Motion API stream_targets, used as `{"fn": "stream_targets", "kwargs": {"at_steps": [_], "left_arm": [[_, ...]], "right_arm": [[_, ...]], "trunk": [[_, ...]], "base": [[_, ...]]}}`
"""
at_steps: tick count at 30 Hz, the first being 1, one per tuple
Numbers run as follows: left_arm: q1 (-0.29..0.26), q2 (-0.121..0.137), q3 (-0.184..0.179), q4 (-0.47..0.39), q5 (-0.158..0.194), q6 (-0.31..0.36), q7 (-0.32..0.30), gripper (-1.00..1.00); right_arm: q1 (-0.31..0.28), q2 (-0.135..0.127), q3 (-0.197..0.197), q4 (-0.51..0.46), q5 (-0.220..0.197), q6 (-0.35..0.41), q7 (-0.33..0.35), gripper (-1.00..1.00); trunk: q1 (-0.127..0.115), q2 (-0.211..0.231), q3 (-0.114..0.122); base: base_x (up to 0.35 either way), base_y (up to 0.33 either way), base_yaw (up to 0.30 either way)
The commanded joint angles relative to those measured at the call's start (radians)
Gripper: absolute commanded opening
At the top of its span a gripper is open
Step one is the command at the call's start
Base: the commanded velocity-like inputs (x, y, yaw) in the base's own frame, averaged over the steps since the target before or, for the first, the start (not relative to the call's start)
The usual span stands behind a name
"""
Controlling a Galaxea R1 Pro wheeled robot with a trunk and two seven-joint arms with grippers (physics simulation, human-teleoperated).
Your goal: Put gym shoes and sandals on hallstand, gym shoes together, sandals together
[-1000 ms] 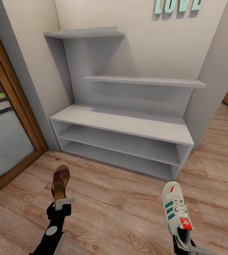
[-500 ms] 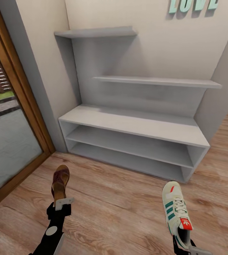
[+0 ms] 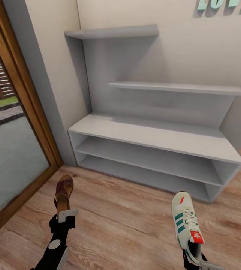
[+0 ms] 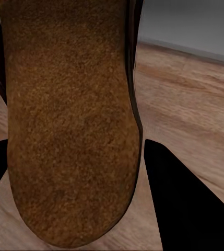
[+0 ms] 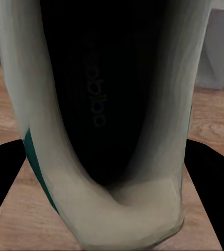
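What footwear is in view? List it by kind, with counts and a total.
Sandals: 1, sandal, held by the left end effector.
Gym shoes: 1, gym shoe, held by the right end effector.
Total: 2.

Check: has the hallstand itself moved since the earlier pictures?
No. The hallstand keeps its place against the wall and door frame; the head view swung.

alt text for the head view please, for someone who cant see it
A left gripper holds a brown leather sandal and a right gripper a white green-striped gym shoe, both above wood-plank floor facing a light grey hallstand.
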Motion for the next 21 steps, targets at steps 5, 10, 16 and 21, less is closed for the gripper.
{"fn": "stream_targets", "kwargs": {"at_steps": [5, 10, 16, 21], "left_arm": [[-0.001, -0.001, 0.002, 0.0, -0.01, -0.001, 0.001, -1.0], [-0.001, -0.001, 0.001, 0.0, -0.01, -0.001, 0.001, -1.0], [-0.001, -0.001, 0.001, 0.0, -0.01, -0.001, 0.001, -1.0], [-0.001, -0.001, 0.001, 0.0, -0.01, -0.002, 0.001, -1.0]], "right_arm": [[0.0, 0.001, -0.002, -0.001, 0.0, -0.003, 0.0, -1.0], [0.0, 0.001, -0.002, 0.0, 0.0, -0.003, 0.0, -1.0], [0.0, 0.001, -0.002, 0.001, 0.001, -0.003, 0.0, -1.0], [0.0, 0.001, -0.002, 0.001, 0.002, -0.003, 0.0, -1.0]], "trunk": [[0.0, 0.0, -0.001], [0.0, 0.0, -0.001], [0.0, 0.0, -0.001], [0.0, 0.0, -0.001]], "base": [[0.232, 0.277, -0.057], [0.224, 0.277, -0.235], [0.1, 0.284, -0.292], [0.006, 0.288, -0.157]]}}
